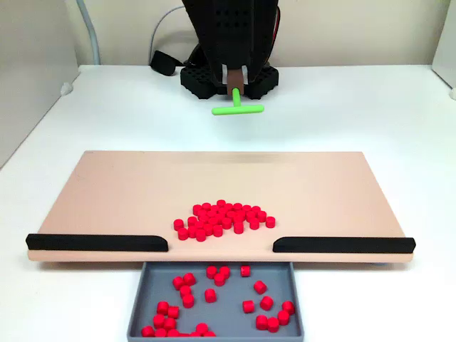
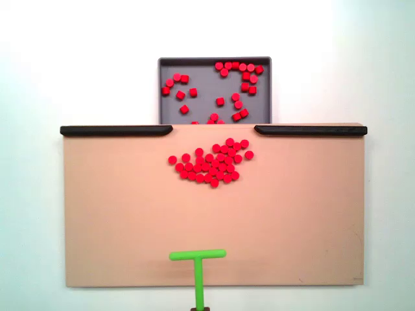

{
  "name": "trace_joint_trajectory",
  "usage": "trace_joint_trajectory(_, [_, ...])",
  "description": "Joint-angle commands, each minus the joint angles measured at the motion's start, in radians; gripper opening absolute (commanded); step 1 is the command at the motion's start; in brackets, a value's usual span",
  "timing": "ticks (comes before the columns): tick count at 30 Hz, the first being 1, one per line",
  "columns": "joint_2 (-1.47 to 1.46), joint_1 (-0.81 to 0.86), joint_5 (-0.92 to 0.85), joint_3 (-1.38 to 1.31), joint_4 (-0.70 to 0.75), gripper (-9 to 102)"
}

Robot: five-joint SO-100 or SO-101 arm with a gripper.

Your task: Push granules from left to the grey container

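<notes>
Granules (image 2: pixel 211 164) heaped near the board's (image 2: pixel 117 220) gap edge, facing the grey container (image 2: pixel 201 81); tool (image 1: pixel 236 84) holding the green stick (image 2: pixel 198 256), crossbar facing the heap from the opposite edge.

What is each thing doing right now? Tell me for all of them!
granules: some heaped on the board near the gap, some already in the tray.
grey container: partly filled, sits past the board's edge.
green T-shaped stick: held in the end effector, far from the heap, touching no granules.
tan board: flat on the table.
black strips: along the board's edge, gap between.
</notes>
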Motion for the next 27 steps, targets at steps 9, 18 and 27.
trace_joint_trajectory(9, [0.041, -0.055, 0.089, -0.008, 0.003, 0])
trace_joint_trajectory(18, [0.038, -0.052, 0.087, -0.008, 0.003, 0])
trace_joint_trajectory(27, [0.038, -0.051, 0.087, -0.008, 0.003, 0])
